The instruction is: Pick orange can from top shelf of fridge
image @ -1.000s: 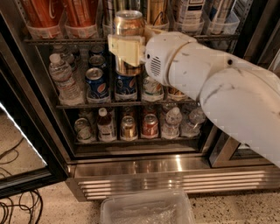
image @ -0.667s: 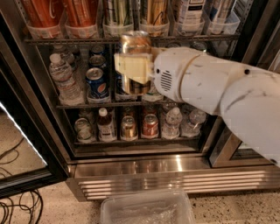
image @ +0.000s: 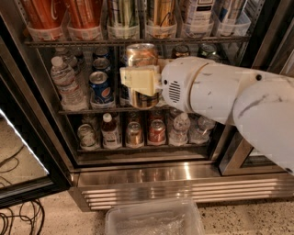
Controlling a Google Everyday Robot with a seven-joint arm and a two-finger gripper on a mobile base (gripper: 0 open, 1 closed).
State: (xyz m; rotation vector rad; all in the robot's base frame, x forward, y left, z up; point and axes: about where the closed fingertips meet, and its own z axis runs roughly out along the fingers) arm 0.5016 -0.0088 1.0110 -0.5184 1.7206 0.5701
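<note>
My gripper [image: 139,81] is shut on the orange can [image: 140,56], a slim golden can with a silver lid. It holds the can upright in front of the fridge's middle rack, below the top shelf [image: 92,42]. A cream finger pad [image: 138,81] covers the can's middle. The white arm [image: 220,92] reaches in from the right. The top shelf holds clear trays with tall red cans [image: 46,13], a green-striped can [image: 121,13] and another golden can [image: 161,11]. The fridge's ribbed steel base [image: 183,183] runs below.
The middle rack holds a water bottle [image: 64,82] and a Pepsi can [image: 98,87]. The lower rack holds small cans and bottles [image: 133,133]. The open glass door [image: 23,151] stands at the left, with cables [image: 18,220] on the floor. A clear plastic bin [image: 154,220] sits below.
The gripper with the orange can has moved down from top-shelf level to in front of the middle rack, and a little to the right.
</note>
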